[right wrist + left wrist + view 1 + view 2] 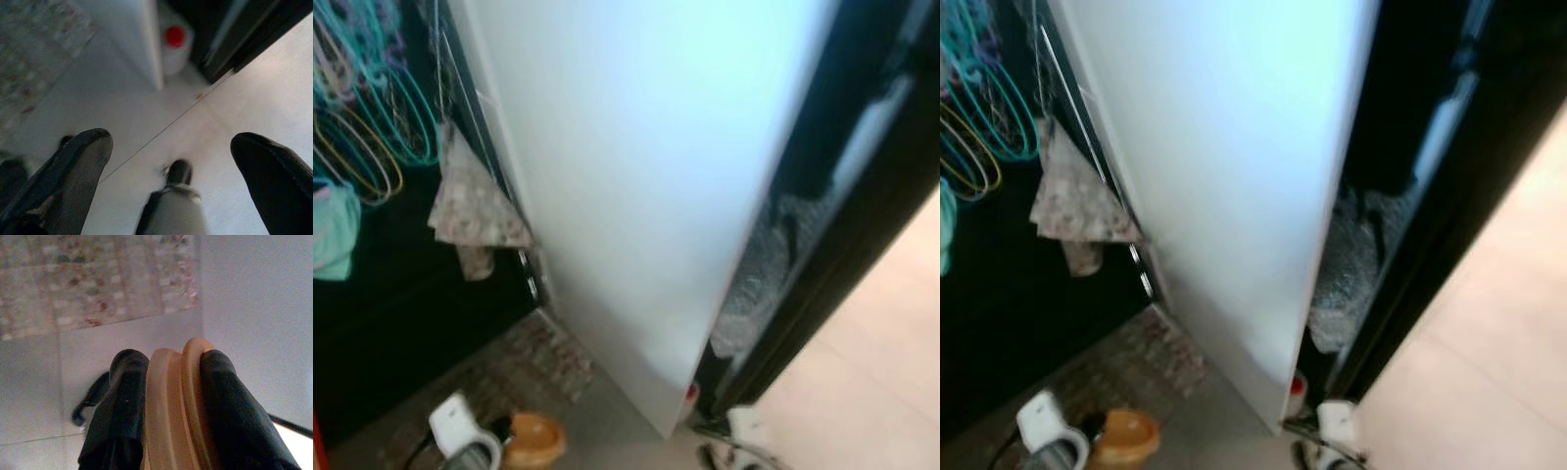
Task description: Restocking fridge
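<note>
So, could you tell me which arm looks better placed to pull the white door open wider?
Probably the right. The right gripper is open and empty, pointing at the floor near the white door; the left gripper is shut on an orange-brown item.

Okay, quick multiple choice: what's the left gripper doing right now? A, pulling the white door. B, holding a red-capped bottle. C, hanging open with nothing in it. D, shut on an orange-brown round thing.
D: in the left wrist view the two black fingers clamp an orange-brown round object by its rim, above the floor.
</note>
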Robot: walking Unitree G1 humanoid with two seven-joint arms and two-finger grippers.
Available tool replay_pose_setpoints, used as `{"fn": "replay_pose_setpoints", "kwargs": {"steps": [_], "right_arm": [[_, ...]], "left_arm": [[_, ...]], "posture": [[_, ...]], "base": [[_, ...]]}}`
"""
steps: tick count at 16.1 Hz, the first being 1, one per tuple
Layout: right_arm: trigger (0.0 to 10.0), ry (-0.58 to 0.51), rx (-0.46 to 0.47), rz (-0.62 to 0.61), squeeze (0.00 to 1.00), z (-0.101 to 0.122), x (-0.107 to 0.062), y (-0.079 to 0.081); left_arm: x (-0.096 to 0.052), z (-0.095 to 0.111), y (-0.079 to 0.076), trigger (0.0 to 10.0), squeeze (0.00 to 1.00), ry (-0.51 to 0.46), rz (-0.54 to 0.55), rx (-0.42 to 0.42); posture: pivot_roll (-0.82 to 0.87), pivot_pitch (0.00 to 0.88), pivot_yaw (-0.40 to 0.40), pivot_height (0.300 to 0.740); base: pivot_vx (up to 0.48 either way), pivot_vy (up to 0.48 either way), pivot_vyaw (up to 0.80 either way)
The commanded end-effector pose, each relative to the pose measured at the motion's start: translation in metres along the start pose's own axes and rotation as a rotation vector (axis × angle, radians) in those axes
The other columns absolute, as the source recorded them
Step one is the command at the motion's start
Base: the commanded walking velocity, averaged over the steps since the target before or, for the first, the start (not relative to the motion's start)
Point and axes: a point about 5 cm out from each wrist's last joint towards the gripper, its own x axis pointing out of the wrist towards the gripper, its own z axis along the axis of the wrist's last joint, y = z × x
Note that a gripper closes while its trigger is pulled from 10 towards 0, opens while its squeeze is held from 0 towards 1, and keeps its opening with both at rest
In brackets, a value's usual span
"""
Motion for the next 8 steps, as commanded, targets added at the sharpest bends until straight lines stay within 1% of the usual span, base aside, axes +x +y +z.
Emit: {"fn": "replay_pose_setpoints", "kwargs": {"steps": [1,2,8], "right_arm": [[10.0,0.012,-0.001,-0.04,0.0,-0.0038,-0.0024,-0.0152],[10.0,0.012,-0.001,-0.042,0.0,-0.0037,-0.0024,-0.0153],[10.0,0.011,0.0,-0.046,0.0,-0.0037,-0.0024,-0.0152]], "left_arm": [[0.0008,-0.0052,-0.008,10.0,0.0,0.014,-0.019,0.007],[0.0008,-0.0052,-0.0078,10.0,0.0,0.014,-0.019,0.007],[0.0005,-0.0059,-0.0066,10.0,0.0,0.018,-0.019,0.014]], "posture": [[0.02,0.0,0.039,0.74],[0.02,0.0,0.039,0.74],[0.02,0.0,0.039,0.74]], "base": [[0.0,0.0,-0.55],[0.0,0.0,-0.56],[0.0,0.0,-0.79]]}}
